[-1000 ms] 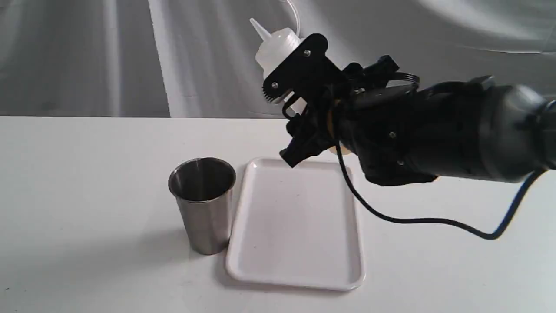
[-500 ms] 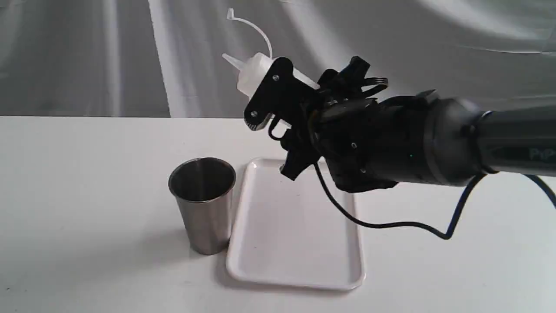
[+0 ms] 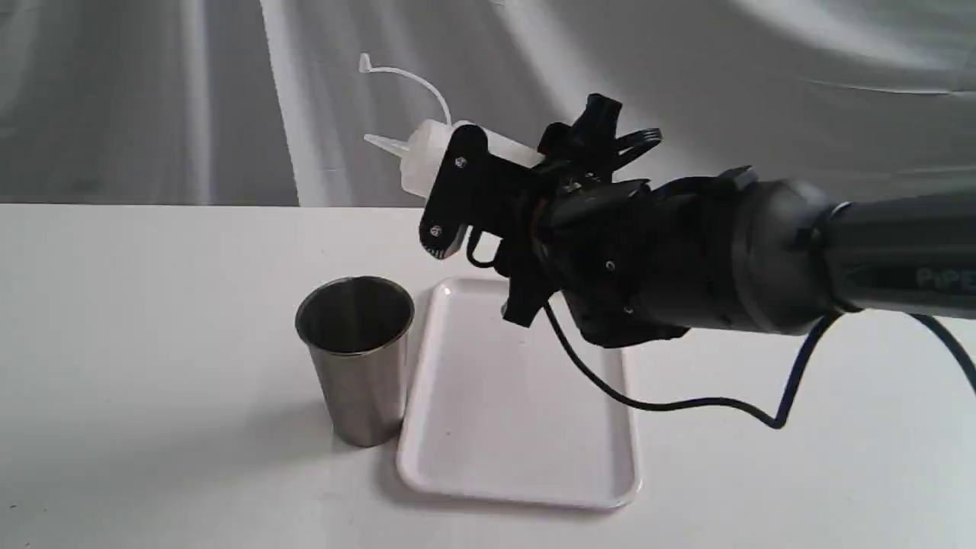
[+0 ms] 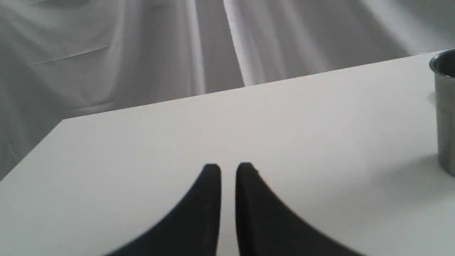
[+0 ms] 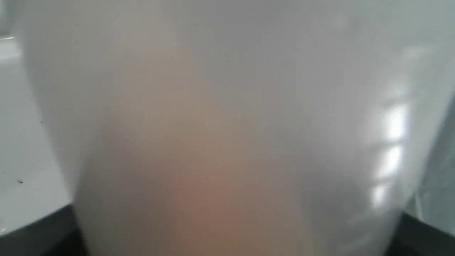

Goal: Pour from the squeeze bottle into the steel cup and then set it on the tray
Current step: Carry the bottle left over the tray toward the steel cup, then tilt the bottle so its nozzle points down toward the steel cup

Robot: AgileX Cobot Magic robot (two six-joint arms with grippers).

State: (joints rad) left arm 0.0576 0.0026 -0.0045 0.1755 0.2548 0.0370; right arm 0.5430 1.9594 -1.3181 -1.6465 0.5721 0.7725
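Note:
My right gripper (image 3: 450,183) is shut on the squeeze bottle (image 3: 422,156) and holds it in the air, tipped almost level. Its cone nozzle points left, high above the steel cup (image 3: 357,358), and the thin cap strap (image 3: 400,72) curls upward. No stream shows at the nozzle. The cup stands upright on the table, touching the left rim of the white tray (image 3: 518,427). In the right wrist view the whitish bottle (image 5: 227,124) with an amber tint fills the picture. My left gripper (image 4: 228,170) hovers well above bare table, shut and holding nothing, with the cup (image 4: 446,113) off to one side.
The white table (image 3: 152,305) carries only the cup and the tray. A black cable (image 3: 686,400) hangs from the right arm over the tray's far right corner. Grey draped cloth (image 3: 152,99) closes off the back.
The right arm has moved left and slightly down with the bottle. The bottle has tipped from nozzle-up to nearly horizontal. Cup and tray have not moved.

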